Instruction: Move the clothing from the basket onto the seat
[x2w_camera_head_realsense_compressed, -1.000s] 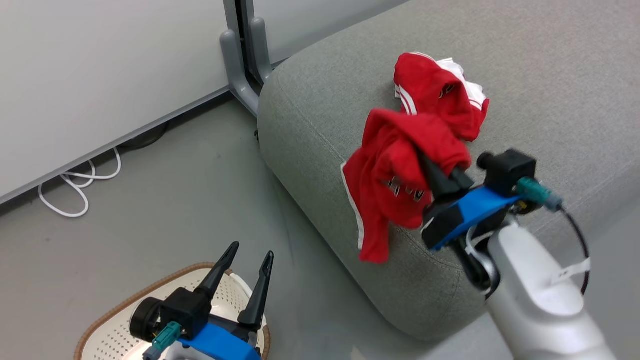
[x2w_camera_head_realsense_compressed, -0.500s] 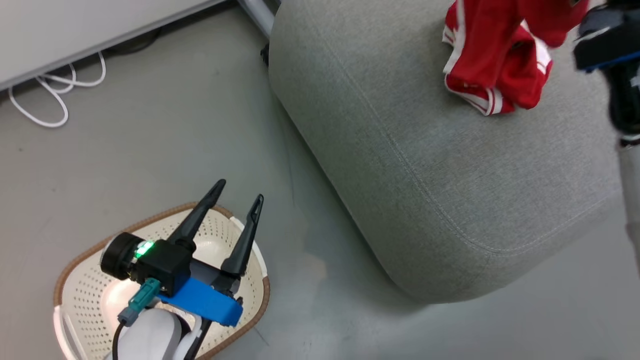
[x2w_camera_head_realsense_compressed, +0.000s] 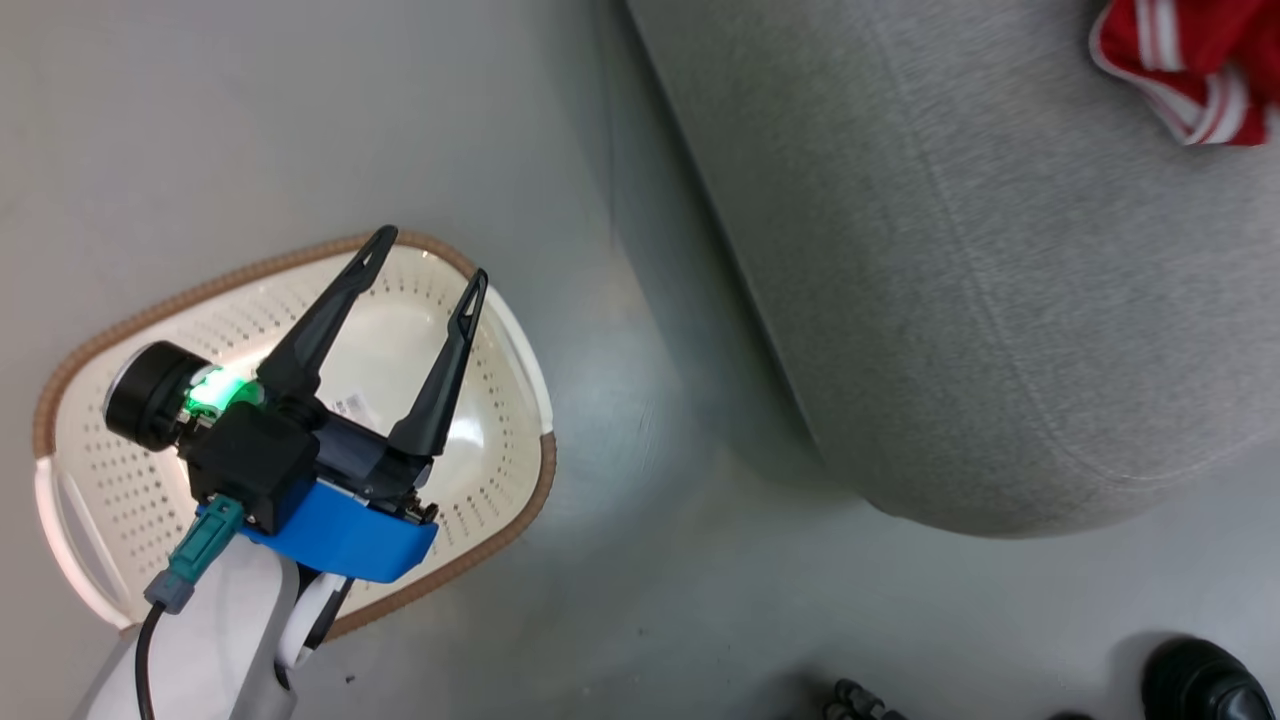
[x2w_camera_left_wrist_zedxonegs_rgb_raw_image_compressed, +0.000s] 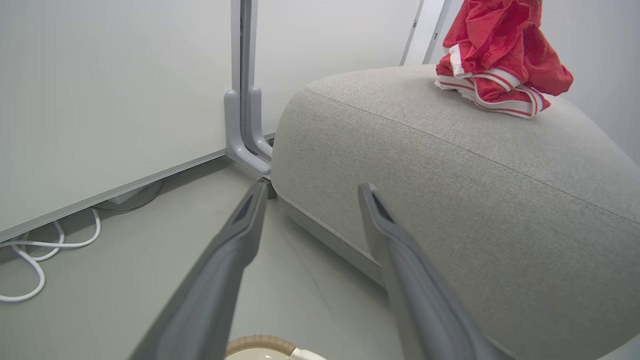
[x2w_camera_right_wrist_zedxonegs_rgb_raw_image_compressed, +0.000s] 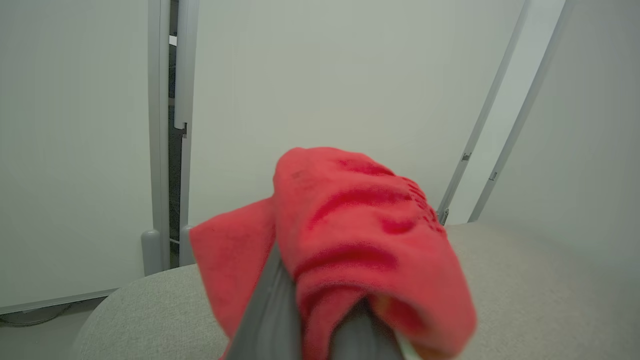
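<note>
a smooth, pale grey floor (x2w_camera_head_realsense_compressed: 330, 120) runs through the room, matte with a soft whitish sheen in places. pale off-white wall panels (x2w_camera_left_wrist_zedxonegs_rgb_raw_image_compressed: 100, 90) stand along it, raised just off the floor so that a dark gap shows beneath them. between two panels rises a grey metal post (x2w_camera_left_wrist_zedxonegs_rgb_raw_image_compressed: 242, 75), which ends in two rounded feet (x2w_camera_left_wrist_zedxonegs_rgb_raw_image_compressed: 235, 142) on the floor. a white cable (x2w_camera_left_wrist_zedxonegs_rgb_raw_image_compressed: 65, 245) lies in loops at the foot of the panel. thin grey frame strips (x2w_camera_right_wrist_zedxonegs_rgb_raw_image_compressed: 500, 110) slant across more pale panels. the light is even and diffuse, and the shadows are soft.
</note>
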